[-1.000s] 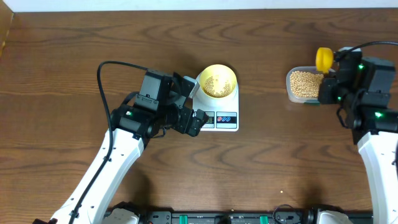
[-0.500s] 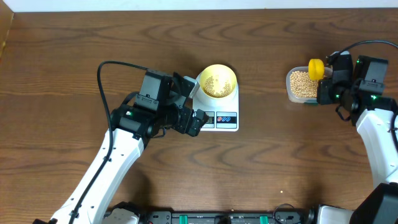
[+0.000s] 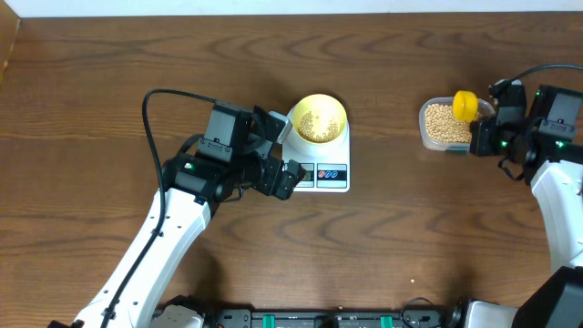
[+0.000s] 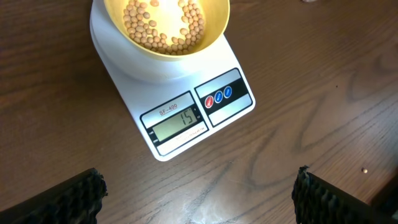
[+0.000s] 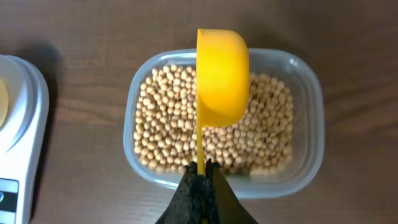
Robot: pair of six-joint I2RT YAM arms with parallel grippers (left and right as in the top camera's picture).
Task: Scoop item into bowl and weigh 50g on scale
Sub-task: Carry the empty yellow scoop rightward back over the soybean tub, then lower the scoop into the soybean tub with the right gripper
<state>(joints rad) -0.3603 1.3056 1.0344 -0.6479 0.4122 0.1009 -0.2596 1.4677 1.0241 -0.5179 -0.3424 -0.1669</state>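
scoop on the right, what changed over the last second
The right gripper, shut on the scoop, brought it from the container's far rim toward the robot, to over the beans. The left gripper, bowl, scale and container stayed put.

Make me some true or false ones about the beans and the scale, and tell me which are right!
The display on the scale says 50. False: it says 15.
The pale-yellow bowl sits on the scale with beans inside. True.
The right gripper holds the yellow scoop above the clear container of beans. True.
The left gripper is squeezing the bowl. False: it is open, holding nothing.
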